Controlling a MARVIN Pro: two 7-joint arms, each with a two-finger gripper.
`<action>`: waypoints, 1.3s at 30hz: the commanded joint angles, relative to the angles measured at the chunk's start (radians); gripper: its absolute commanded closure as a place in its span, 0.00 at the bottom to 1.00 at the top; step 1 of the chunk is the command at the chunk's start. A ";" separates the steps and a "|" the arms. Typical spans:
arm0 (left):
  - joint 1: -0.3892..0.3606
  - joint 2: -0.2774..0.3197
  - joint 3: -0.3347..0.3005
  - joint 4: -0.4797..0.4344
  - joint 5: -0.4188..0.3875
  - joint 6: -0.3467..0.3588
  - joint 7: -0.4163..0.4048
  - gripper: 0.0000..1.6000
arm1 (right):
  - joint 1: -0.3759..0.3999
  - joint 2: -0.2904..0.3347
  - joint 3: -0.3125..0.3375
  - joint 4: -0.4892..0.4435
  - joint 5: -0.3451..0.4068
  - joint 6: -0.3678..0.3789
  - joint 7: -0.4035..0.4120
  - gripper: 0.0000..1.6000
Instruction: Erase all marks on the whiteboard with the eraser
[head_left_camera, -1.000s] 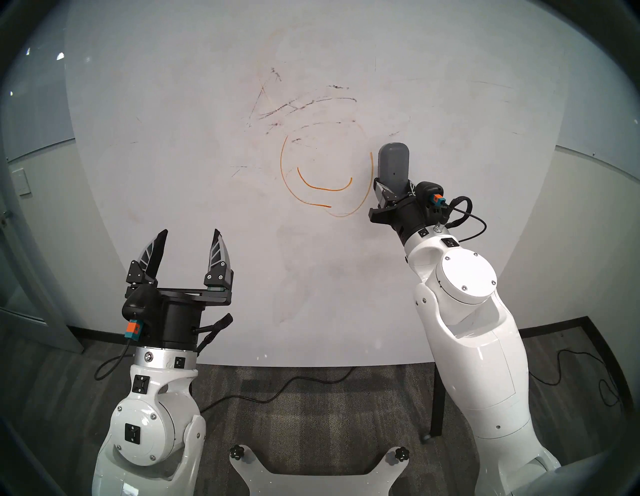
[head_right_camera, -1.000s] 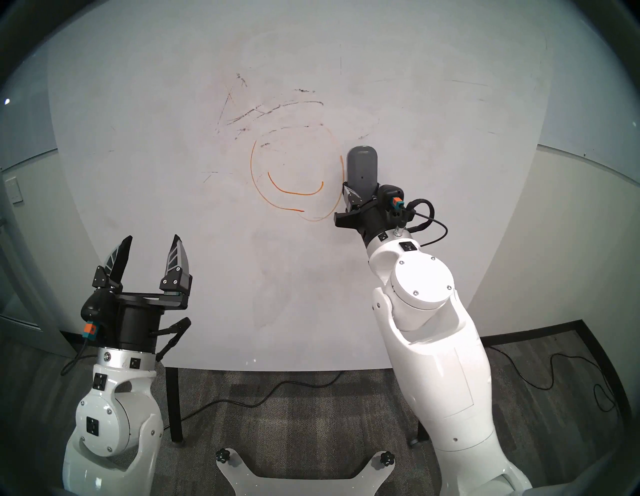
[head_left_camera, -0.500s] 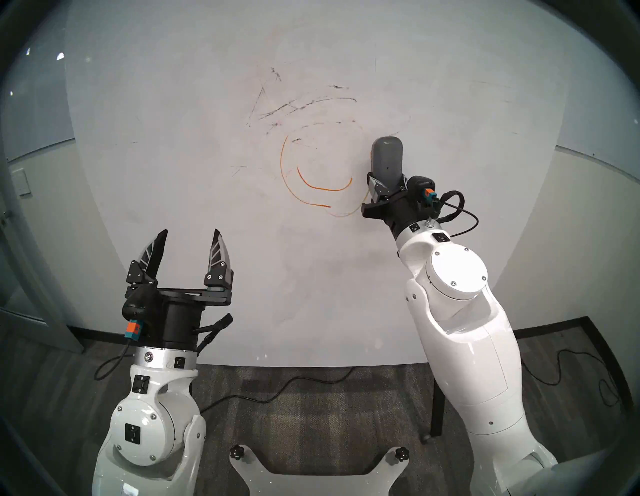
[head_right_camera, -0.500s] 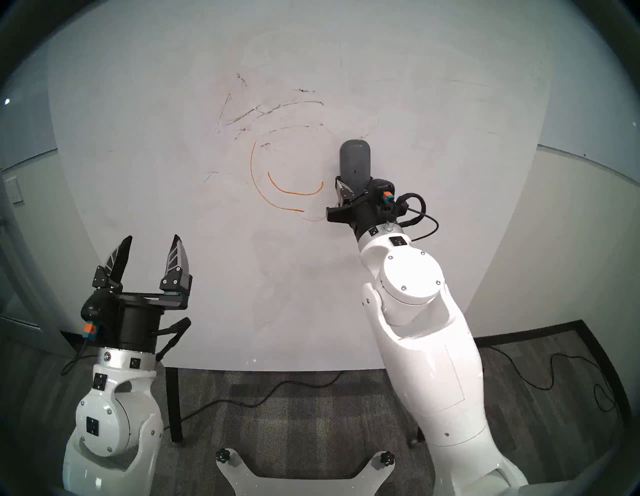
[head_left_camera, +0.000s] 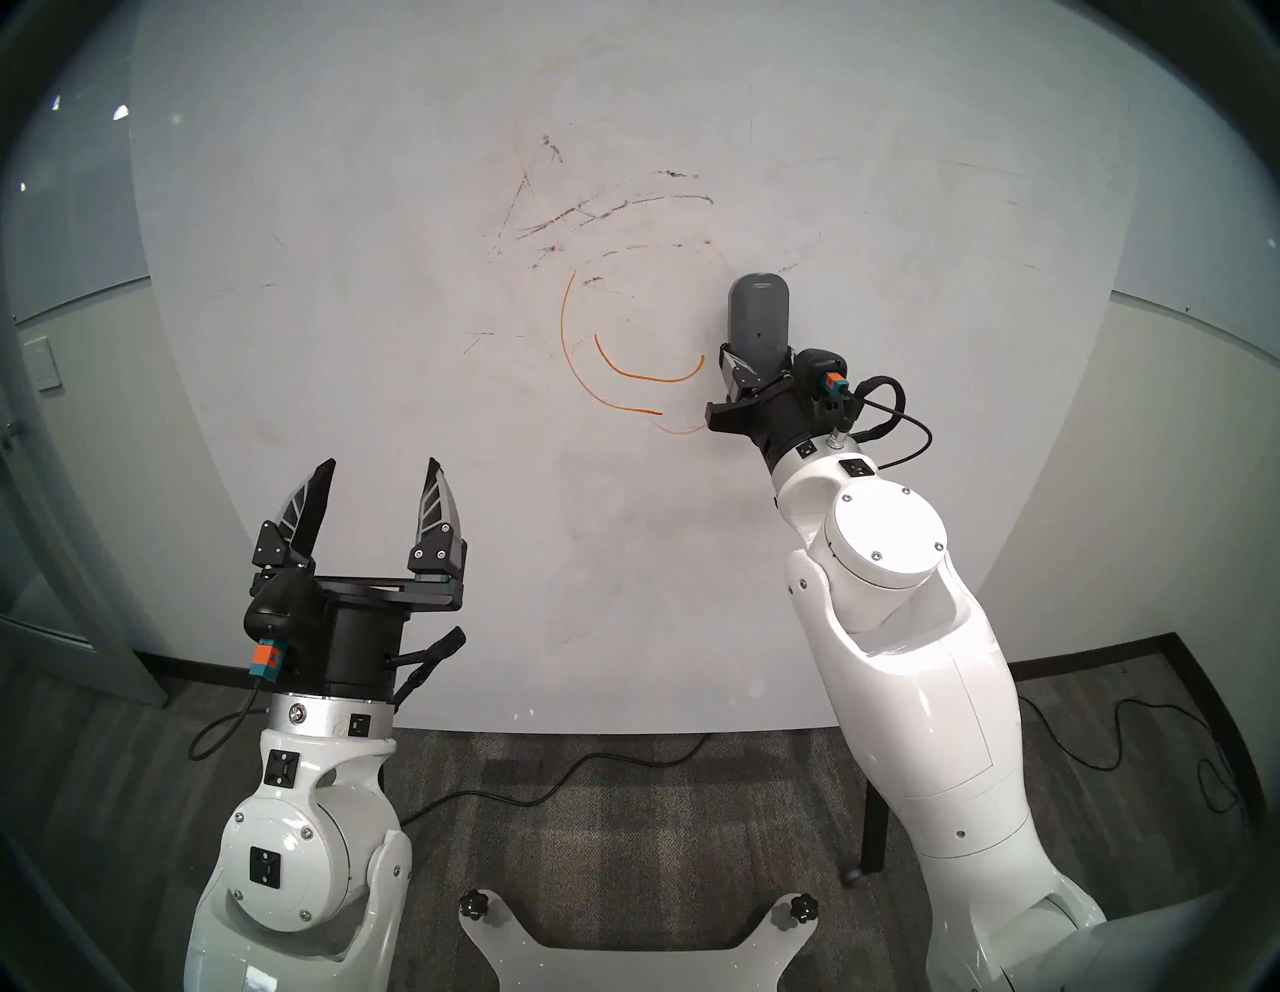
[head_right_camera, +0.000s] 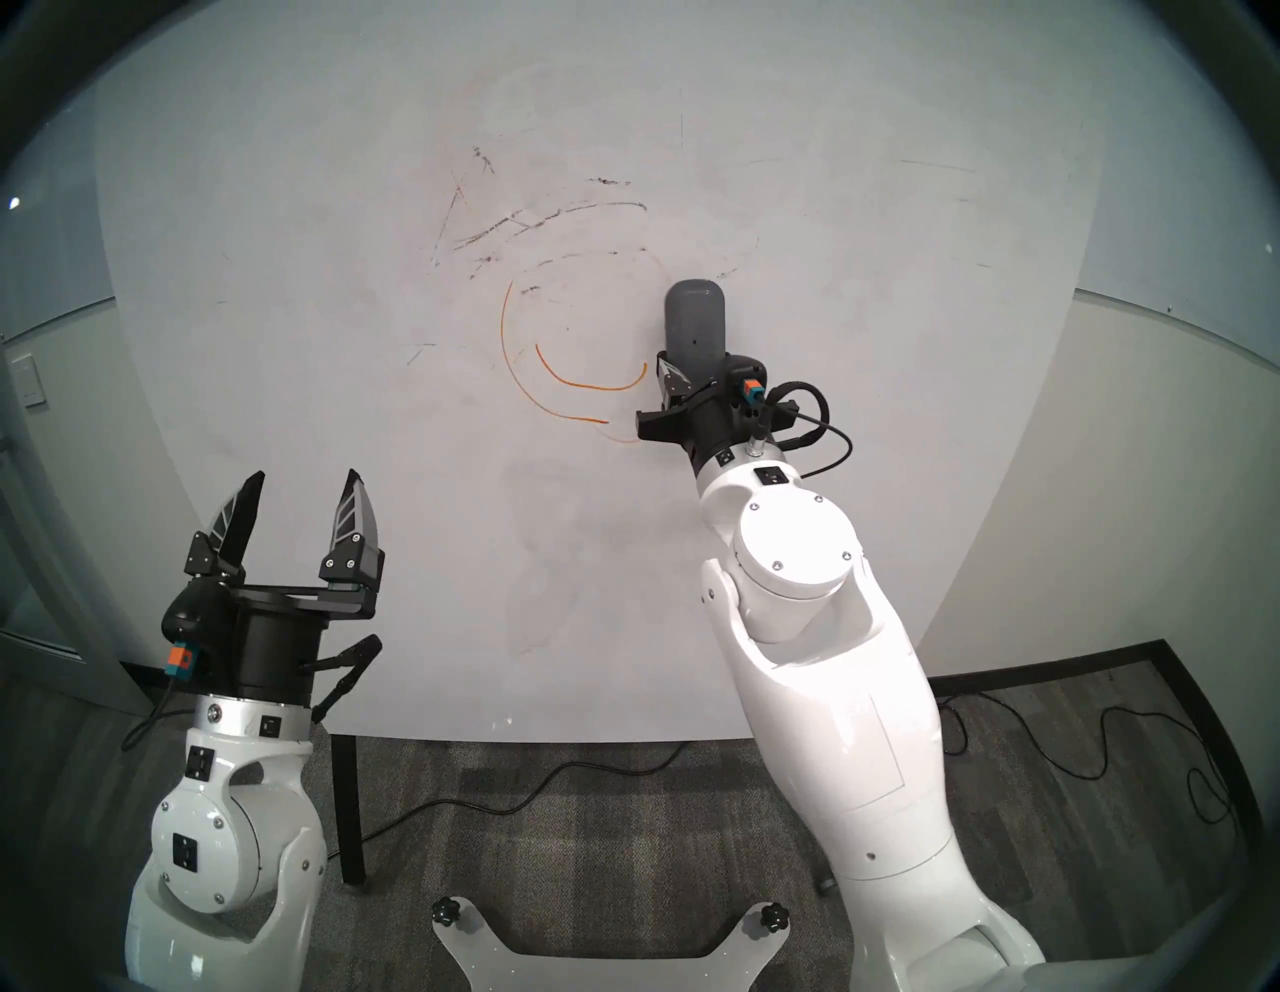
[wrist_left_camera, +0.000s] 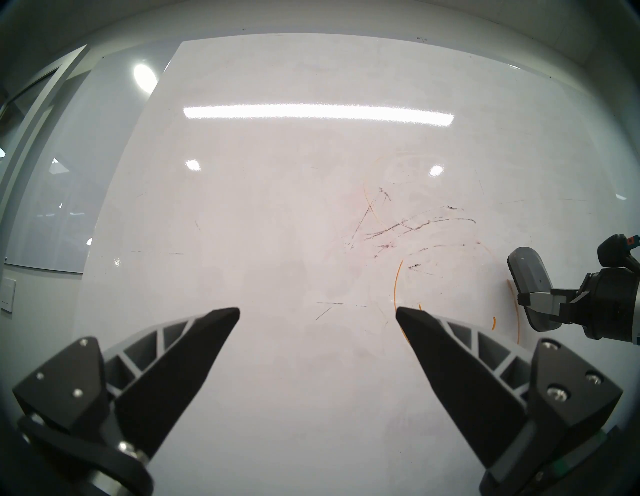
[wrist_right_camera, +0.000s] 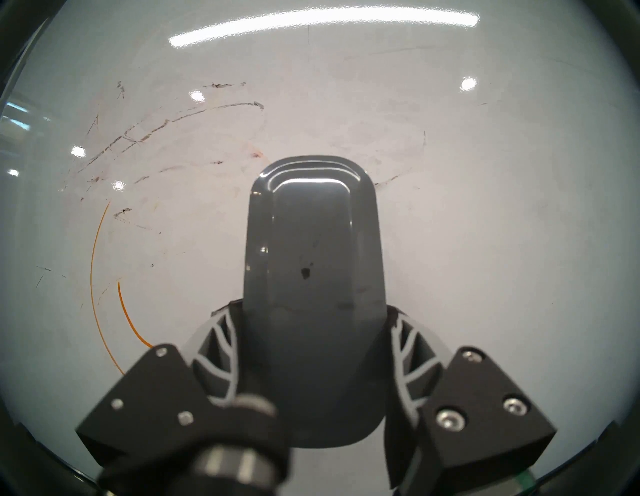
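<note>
The large glossy white whiteboard (head_left_camera: 388, 360) on thin black legs stands upright before the robot, and the head views take in its whole lower edge, the patterned grey carpet floor (head_left_camera: 623, 817) and a loose black cable (head_left_camera: 554, 783) beneath it. The right gripper (head_left_camera: 756, 367) is clenched on the lower end of the dark grey pill-shaped eraser (head_left_camera: 758, 315), which stands upright at the right edge of the thin orange marker lines (head_left_camera: 647, 377), a curved mouth inside a broken oval. From the head it is hard to tell whether the eraser's face meets the board. The left wrist view sees it side-on (wrist_left_camera: 528, 277), with a gap between it and the surface. The right wrist view looks along the eraser's back (wrist_right_camera: 313, 277) (a tiny dark dot shows at its centre) and catches both fingers (wrist_right_camera: 221, 343) pressing its sides, which the head views mostly hide. Scratchy black-grey streaks (head_left_camera: 609, 208) lie above the orange lines. The left gripper (head_left_camera: 377, 471) hangs low on the left, spread wide with nothing between its fingers, well apart from the board's marks.
</note>
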 joint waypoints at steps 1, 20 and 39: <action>-0.001 0.001 -0.002 -0.023 -0.002 -0.003 -0.001 0.00 | 0.072 -0.027 0.011 0.024 0.004 0.002 -0.008 1.00; -0.001 0.001 -0.002 -0.023 -0.002 -0.003 -0.001 0.00 | 0.119 -0.058 0.004 0.100 -0.012 -0.007 -0.025 1.00; -0.001 0.001 -0.002 -0.023 -0.002 -0.002 -0.001 0.00 | 0.117 -0.061 -0.016 0.115 -0.021 -0.015 -0.036 0.72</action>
